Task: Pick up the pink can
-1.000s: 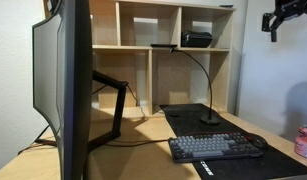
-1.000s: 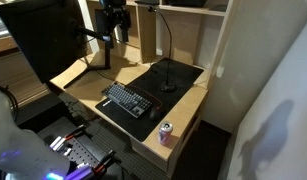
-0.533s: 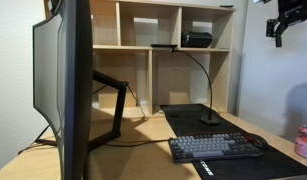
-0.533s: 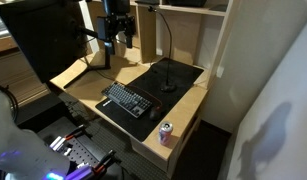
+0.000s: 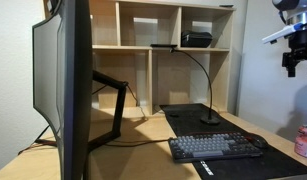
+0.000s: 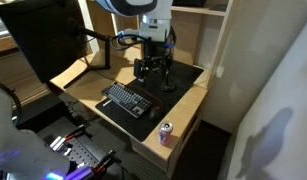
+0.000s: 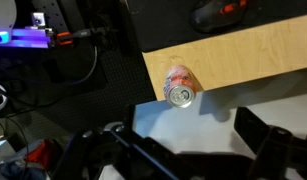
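Observation:
The pink can [image 6: 165, 133] stands upright at the desk's front corner, past the end of the keyboard [image 6: 128, 100]. It also shows at the right edge of an exterior view [image 5: 305, 142]. In the wrist view I look down on its silvery top [image 7: 180, 90] at the edge of the wooden desk. My gripper [image 6: 153, 68] hangs open and empty, high above the desk's front corner, roughly over the can. It shows at the upper right in an exterior view [image 5: 292, 60]. In the wrist view my gripper [image 7: 188, 150] has its fingers spread wide, and the can lies beyond them.
A large monitor [image 5: 68, 80] on an arm fills one side of the desk. A gooseneck stand [image 5: 209, 120] rises from the mat in front of the wooden shelf unit [image 5: 173, 50]. A mouse [image 5: 255, 142] lies beside the keyboard. The floor drops off just past the can.
The arm has come down over the desk's front corner, lower and nearer to the can. The can has not moved.

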You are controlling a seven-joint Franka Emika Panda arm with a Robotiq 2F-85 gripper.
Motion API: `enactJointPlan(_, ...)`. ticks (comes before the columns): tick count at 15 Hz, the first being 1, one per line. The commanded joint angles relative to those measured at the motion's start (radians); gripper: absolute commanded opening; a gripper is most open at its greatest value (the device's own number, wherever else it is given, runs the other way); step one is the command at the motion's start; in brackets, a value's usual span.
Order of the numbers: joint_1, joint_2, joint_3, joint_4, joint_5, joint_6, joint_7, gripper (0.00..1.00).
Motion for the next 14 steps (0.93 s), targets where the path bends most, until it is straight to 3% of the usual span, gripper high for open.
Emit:
enactJointPlan(1,0.0,0.023,-0.028,0.006,0.008,0.005,0.024,1.0)
enactJointPlan(5,-0.008,0.051,-0.052,0.027,0.022,0.005,0.054,1.0)
enactJointPlan(7,-0.017,0.129,-0.062,0.064,0.069,-0.029,0.157,1.0)
enactJointPlan(14,-0.036,0.248,-0.153,0.027,0.215,0.169,0.367,1.0)
